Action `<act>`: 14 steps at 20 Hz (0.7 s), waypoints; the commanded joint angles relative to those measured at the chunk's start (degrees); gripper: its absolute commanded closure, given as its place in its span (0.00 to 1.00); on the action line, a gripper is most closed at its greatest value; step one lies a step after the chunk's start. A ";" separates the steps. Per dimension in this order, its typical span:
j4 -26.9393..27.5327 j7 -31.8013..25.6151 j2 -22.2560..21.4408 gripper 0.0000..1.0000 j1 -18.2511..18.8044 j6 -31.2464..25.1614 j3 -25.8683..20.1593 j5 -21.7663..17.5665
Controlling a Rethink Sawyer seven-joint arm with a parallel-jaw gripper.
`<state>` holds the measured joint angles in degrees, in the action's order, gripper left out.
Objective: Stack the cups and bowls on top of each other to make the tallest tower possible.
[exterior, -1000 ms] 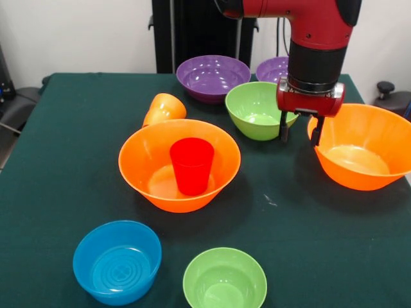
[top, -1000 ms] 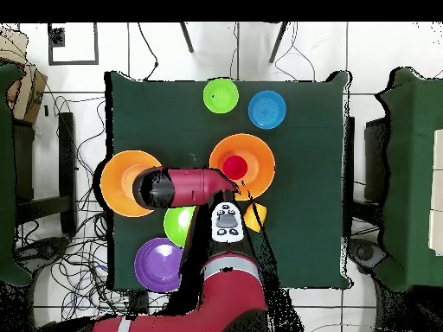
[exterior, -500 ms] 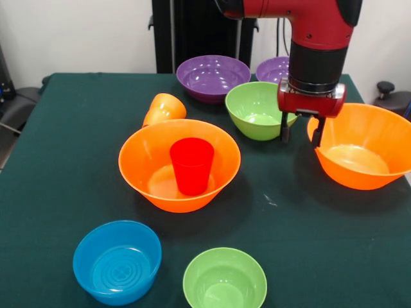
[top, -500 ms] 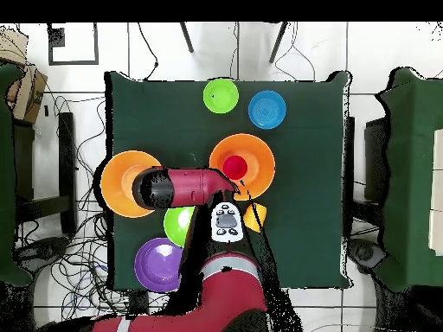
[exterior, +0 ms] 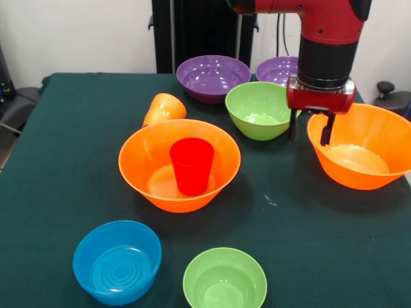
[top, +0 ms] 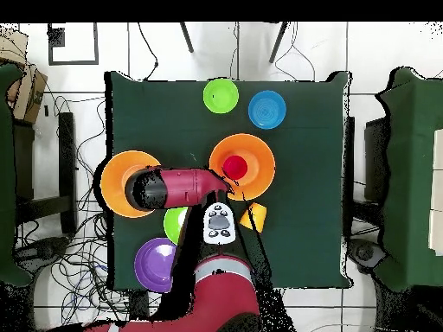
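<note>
While my gripper [exterior: 311,132] hangs with jaws apart at the right orange bowl's [exterior: 366,154] rim, I should next lower and grasp it.

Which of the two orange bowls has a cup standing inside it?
The orange bowl mid-table holds the upright red cup; the other orange bowl, under the gripper, is empty.

My table [exterior: 58,160] is covered in dark green cloth, and behind it at the top of the front view stands a plain white wall [exterior: 77,35]. From overhead I see a white tiled floor [top: 381,52] strewn with black cables [top: 78,251] at the left, and green-covered furniture [top: 415,173] at the right edge.
</note>
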<state>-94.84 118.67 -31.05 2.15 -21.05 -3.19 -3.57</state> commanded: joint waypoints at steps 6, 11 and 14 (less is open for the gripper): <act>-4.02 6.06 -0.68 0.00 -0.93 4.38 -5.64 0.26; -3.71 6.06 1.70 0.00 -0.73 7.07 -5.58 -0.57; -2.62 5.26 3.90 0.00 -0.20 8.83 -5.49 -1.40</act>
<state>-96.49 118.67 -30.93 1.39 -18.85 -3.74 -3.57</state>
